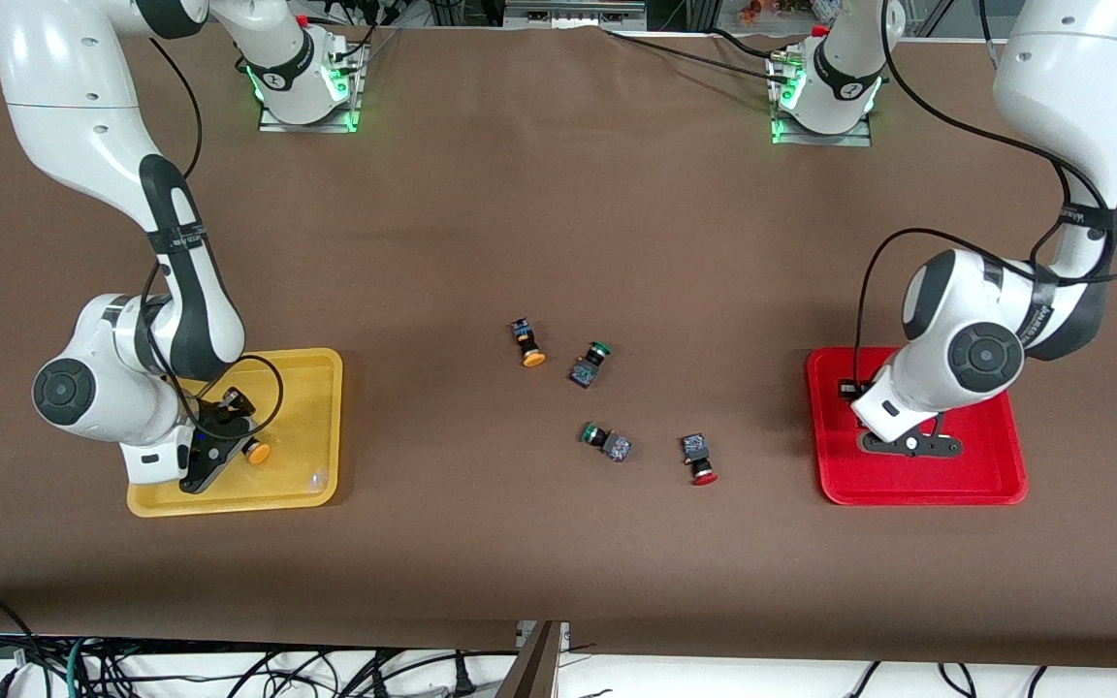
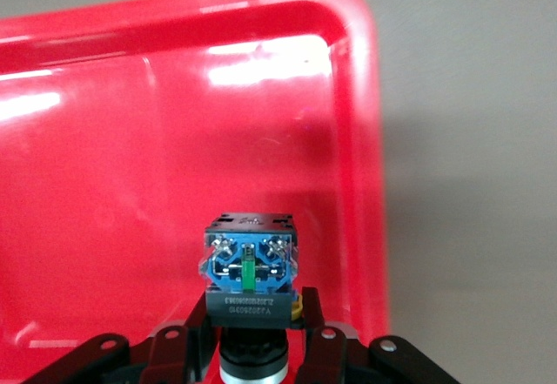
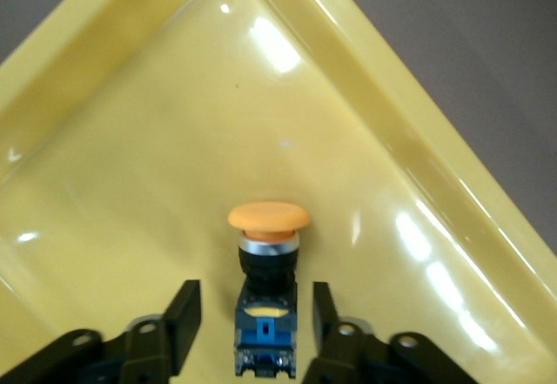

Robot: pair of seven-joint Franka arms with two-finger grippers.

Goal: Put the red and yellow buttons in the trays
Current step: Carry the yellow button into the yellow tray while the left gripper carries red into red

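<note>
Brown table, cables below

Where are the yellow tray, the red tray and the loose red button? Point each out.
yellow tray [image 1: 311, 364]: front view, rim corner toward the bases.
red tray [image 1: 917, 492]: front view, rim nearest the camera.
loose red button [image 1: 704, 477]: front view, red cap.

A yellow-capped button lay on its side in the yellow tray, between the spread fingers of the right end effector, touching neither. The left end effector gripped a button over the red tray. Well apart from both end effectors, another yellow-capped button and a red-capped button lay on their sides on the desk.
</note>
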